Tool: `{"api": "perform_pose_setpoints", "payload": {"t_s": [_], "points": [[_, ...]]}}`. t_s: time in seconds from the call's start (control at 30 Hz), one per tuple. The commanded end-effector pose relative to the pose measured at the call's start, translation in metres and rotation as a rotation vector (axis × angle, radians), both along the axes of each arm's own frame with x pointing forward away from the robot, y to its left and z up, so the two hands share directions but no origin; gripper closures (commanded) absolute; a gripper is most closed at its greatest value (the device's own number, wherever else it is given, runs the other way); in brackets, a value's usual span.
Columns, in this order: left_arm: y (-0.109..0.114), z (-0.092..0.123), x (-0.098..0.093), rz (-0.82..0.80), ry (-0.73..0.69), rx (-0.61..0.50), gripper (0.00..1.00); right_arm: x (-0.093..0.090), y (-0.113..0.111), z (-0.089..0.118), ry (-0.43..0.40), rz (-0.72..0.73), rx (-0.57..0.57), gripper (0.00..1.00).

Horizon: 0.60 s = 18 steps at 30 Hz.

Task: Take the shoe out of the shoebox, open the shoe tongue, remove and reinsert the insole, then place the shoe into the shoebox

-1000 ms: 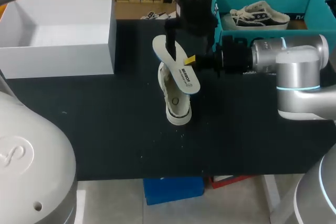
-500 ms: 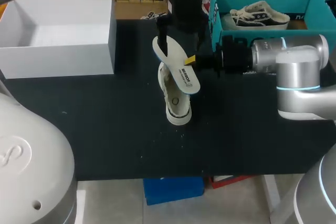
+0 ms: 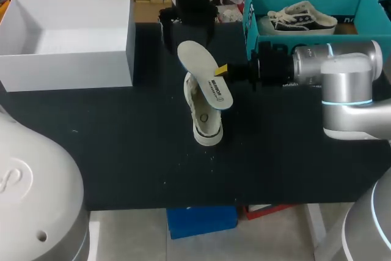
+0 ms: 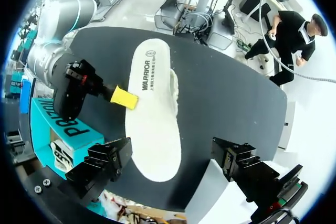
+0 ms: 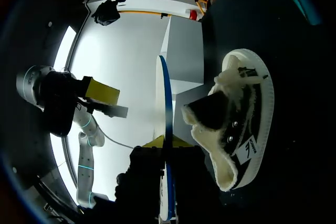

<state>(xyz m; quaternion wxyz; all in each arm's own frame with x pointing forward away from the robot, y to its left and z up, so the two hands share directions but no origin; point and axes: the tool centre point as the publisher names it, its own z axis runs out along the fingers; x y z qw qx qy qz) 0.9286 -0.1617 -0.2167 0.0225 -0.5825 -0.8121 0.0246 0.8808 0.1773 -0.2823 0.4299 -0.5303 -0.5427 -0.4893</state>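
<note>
Right gripper is clamped on the insole, one yellow tip on each face, gripping it along one long edge. The insole is held off the table, slanted, its printed white face up. The shoe lies on the table right under the insole's lower end; can't tell if they touch. In the right wrist view the shoe is just beside the gripper, opening toward it. Left gripper has its fingers spread wide and holds nothing; the insole is ahead of it, apart. In the head view the left gripper is beyond the insole's far end. The teal shoebox at the right holds a second shoe. A white box stands at the left.
</note>
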Motion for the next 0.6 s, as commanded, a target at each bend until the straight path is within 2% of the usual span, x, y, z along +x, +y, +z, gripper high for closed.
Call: {"api": "perform_pose_setpoints", "payload": {"t_s": [0.03,0.3,0.6], "points": [[0.014,-0.005,0.016,-0.015,0.009,-0.016,0.0,0.0,0.001,0.0,0.001,-0.002,-0.002,1.0],[0.031,-0.013,0.054,-0.044,0.015,-0.024,0.0,0.0,0.001,0.0,0.001,-0.002,-0.002,1.0],[0.036,-0.022,0.091,-0.051,0.014,-0.022,0.0,0.0,0.001,0.0,0.001,-0.002,-0.002,1.0]]}}
